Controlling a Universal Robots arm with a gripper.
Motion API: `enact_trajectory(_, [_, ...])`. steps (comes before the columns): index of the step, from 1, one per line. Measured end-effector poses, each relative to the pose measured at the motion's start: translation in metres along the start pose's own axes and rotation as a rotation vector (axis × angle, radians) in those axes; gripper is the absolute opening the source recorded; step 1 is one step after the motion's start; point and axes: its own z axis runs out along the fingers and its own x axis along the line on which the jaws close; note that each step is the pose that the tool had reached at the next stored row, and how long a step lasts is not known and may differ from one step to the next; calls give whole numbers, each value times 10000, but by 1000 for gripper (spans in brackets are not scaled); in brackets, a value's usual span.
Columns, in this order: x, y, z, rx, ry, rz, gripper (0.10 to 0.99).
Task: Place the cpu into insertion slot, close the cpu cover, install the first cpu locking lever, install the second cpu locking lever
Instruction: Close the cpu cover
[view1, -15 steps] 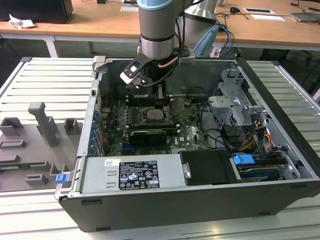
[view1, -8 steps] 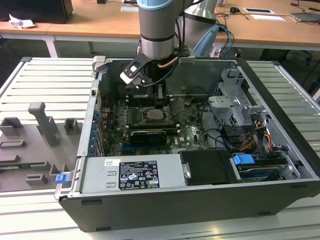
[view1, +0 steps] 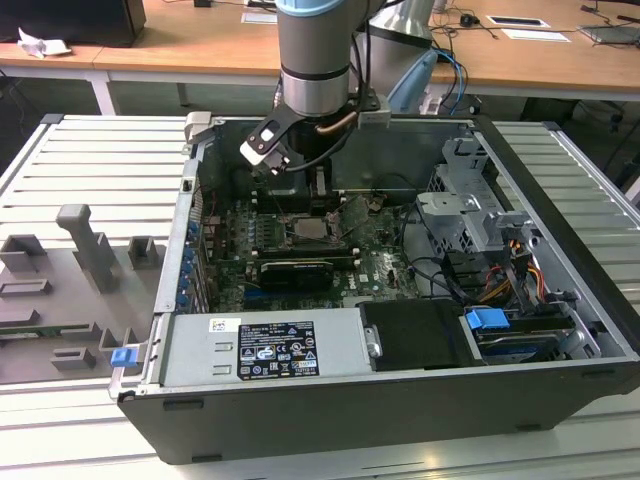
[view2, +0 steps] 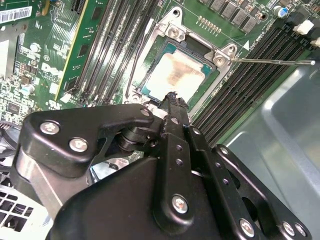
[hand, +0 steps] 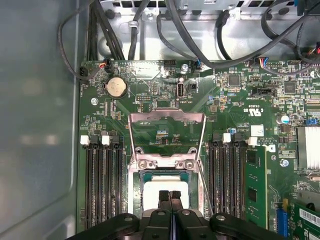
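The cpu (view2: 176, 75), a square chip with a silvery-tan top, lies flat in the insertion slot (view2: 150, 90) on the green motherboard, and it also shows as the cpu (hand: 150, 192) in the first wrist view. The cpu cover (hand: 167, 116) stands swung open beyond the socket, with the board visible through its window. My gripper (hand: 170, 196) hovers just over the near edge of the chip, its black fingers pressed together and holding nothing. One locking lever (view2: 270, 61) sticks out as a thin rod. The other lever (view2: 136, 60) runs along the opposite side of the socket. In the exterior view the gripper (view1: 318, 198) reaches into the case.
Memory slots (hand: 100, 185) flank the socket on both sides. A black expansion card (view1: 295, 270) lies in front of it. Cable bundles (hand: 200, 45) hang at the far board edge. The case walls (view1: 190, 200), drive cage (view1: 465, 200) and power supply (view1: 260, 345) hem the work area.
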Motion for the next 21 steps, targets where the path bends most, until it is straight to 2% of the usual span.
enact_trajectory(3, [0, 1, -17, 1, -1, 0, 106])
enact_trajectory(5, [1, 5, -55, 0, 0, 0, 106])
enact_trajectory(8, [3, 18, -208, 0, -1, 0, 106])
enact_trajectory(10, [4, 21, -245, 1, 0, 0, 106])
enact_trajectory(15, [2, 39, -244, 0, 1, 0, 106])
enact_trajectory(16, [3, 87, -234, 6, -1, 0, 106])
enact_trajectory(18, [3, 237, -215, 39, 0, 0, 106])
enact_trajectory(21, [3, 288, -217, 53, -4, -2, 106])
